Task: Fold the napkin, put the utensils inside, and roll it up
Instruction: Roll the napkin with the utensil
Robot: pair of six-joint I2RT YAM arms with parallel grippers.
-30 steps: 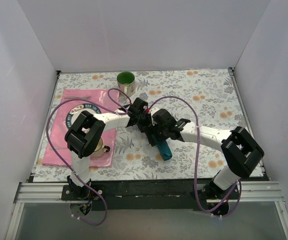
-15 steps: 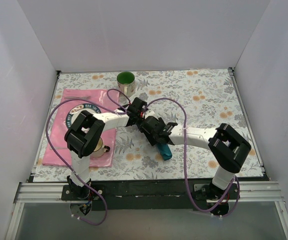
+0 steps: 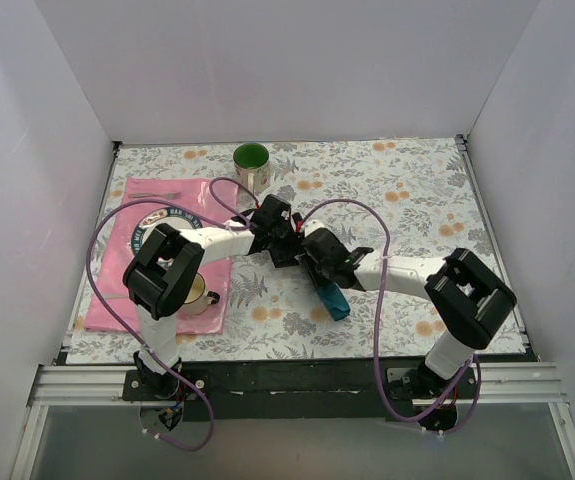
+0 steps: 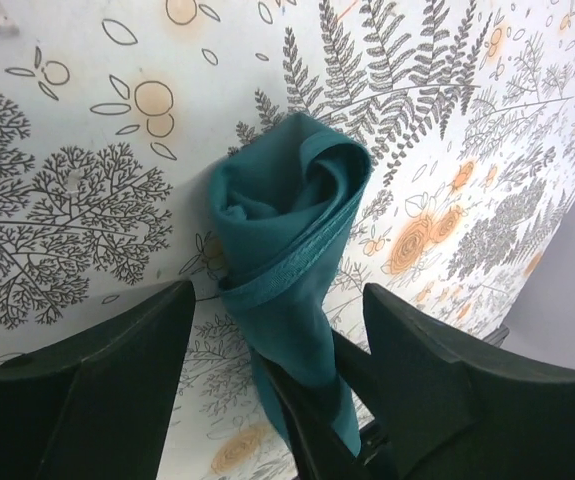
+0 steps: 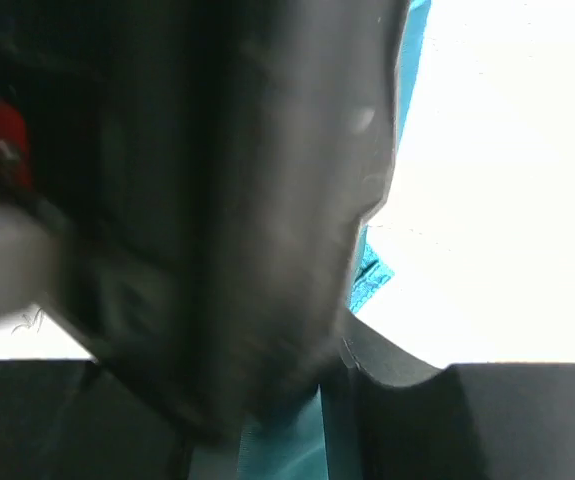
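Note:
The napkin is a dark teal roll lying on the floral tablecloth; the top view shows its free end poking out below both grippers. My left gripper is open, with a finger on each side of the roll and a gap to both. My right gripper is shut on the lower part of the roll, and its dark fingers press the cloth from both sides. In the right wrist view the left gripper's blurred body fills most of the frame, with teal cloth below it. The utensils are out of view.
A green mug stands at the back of the table. A pink placemat lies at the left with a round dark-rimmed plate and a small metal cup on it. White walls enclose the table.
My left gripper has opened and let go of the rolled napkin. My right gripper has closed on the roll, and the right arm has shifted slightly.

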